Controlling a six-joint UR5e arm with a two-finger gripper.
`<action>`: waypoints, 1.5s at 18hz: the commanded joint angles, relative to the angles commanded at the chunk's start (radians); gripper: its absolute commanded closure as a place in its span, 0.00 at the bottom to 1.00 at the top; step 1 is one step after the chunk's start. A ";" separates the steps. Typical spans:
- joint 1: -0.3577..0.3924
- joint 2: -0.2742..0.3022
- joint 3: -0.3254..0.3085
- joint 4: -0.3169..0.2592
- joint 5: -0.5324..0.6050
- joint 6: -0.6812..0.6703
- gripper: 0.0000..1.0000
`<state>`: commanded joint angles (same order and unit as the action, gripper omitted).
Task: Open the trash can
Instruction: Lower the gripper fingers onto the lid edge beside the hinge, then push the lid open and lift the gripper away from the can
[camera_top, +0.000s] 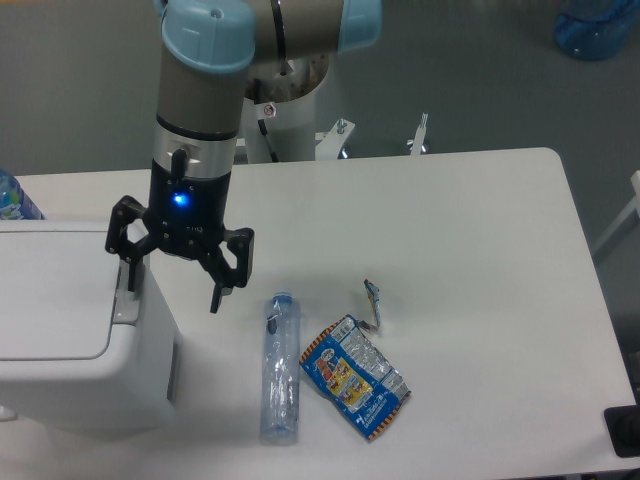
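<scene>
The gripper (172, 282) has its jaws spread wide, holding nothing. One finger (128, 268) is over the grey tab (126, 300) on the big white trash can (70, 340), whose lid is down flat. The other finger hangs past its side. Farther out lie a clear bottle (279, 367) and a snack bag (354, 377) on the table (480, 260).

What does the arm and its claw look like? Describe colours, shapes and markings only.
The arm is a thick grey tube with light blue joint caps and a silver band near the wrist. Below that sits a black wrist block with a small glowing blue light. The claw is black, with two jointed fingers. A small red-and-white sticker shows on the white base behind.
</scene>
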<state>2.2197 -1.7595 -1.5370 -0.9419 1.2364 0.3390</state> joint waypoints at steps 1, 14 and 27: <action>-0.002 -0.002 0.000 0.000 0.000 0.000 0.00; 0.000 0.000 0.012 0.000 0.000 0.002 0.00; 0.163 0.008 0.100 -0.017 0.182 0.211 0.00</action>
<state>2.3822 -1.7518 -1.4373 -0.9587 1.4188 0.5504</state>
